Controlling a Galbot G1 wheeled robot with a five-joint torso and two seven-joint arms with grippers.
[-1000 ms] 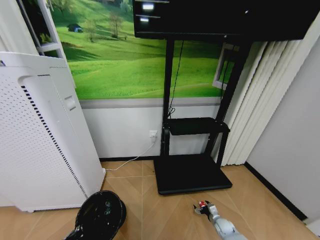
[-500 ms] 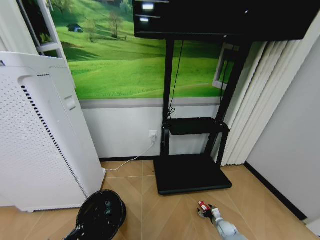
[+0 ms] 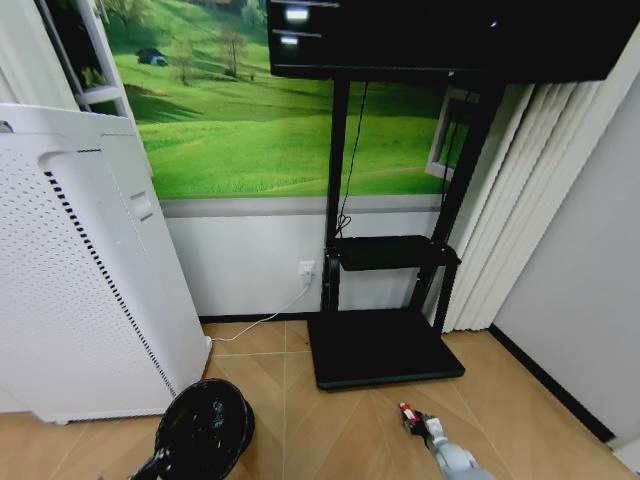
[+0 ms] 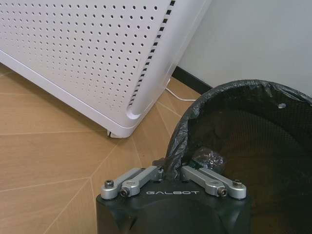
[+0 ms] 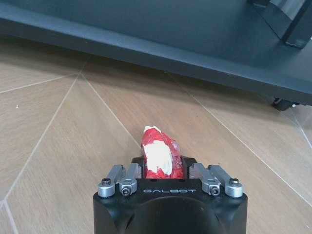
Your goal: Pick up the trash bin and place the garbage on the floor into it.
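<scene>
Fingertips of the right pincer [image 5: 158, 168] sit hidden behind the clamped red-and-white wrapper [image 5: 157, 158]; left pincer [image 4: 171, 171] apparently pinches the trash bin [image 4: 253, 141] rim.

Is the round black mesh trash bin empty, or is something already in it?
Not empty: the black mesh trash bin, gripped at its rim by the left gripper, is lined with a black bag, and a crumpled clear piece lies inside.

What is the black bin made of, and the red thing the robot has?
The trash bin looks like fine black mesh, probably metal, lined with a crinkly, shiny black plastic bag. The left hand pinches its rim. The red-and-white wrapper in the right hand looks like thin, glossy, crumpled plastic film.
</scene>
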